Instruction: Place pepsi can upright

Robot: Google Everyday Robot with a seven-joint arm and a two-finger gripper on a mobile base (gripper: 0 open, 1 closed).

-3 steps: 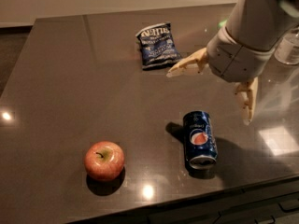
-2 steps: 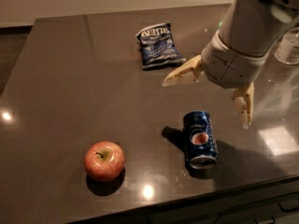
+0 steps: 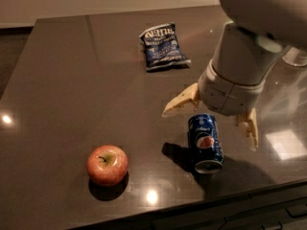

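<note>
The pepsi can (image 3: 206, 143) lies on its side on the dark table (image 3: 81, 85), near the front edge, its silver end toward the camera and its round logo facing up. My gripper (image 3: 211, 121) hangs just above the can's far end, open, with one tan finger (image 3: 180, 103) to the can's left and the other finger (image 3: 249, 131) to its right. The fingers straddle the can without touching it. The arm's pale wrist covers the table behind the can.
A red apple (image 3: 107, 165) sits at the front left of the can. A blue chip bag (image 3: 162, 47) lies flat at the back. The table's front edge runs just below the can. A clear object (image 3: 296, 56) shows at the right edge.
The gripper has come forward and down, from behind the can to directly over it, with its fingers now on either side. The can, apple and bag have not moved.
</note>
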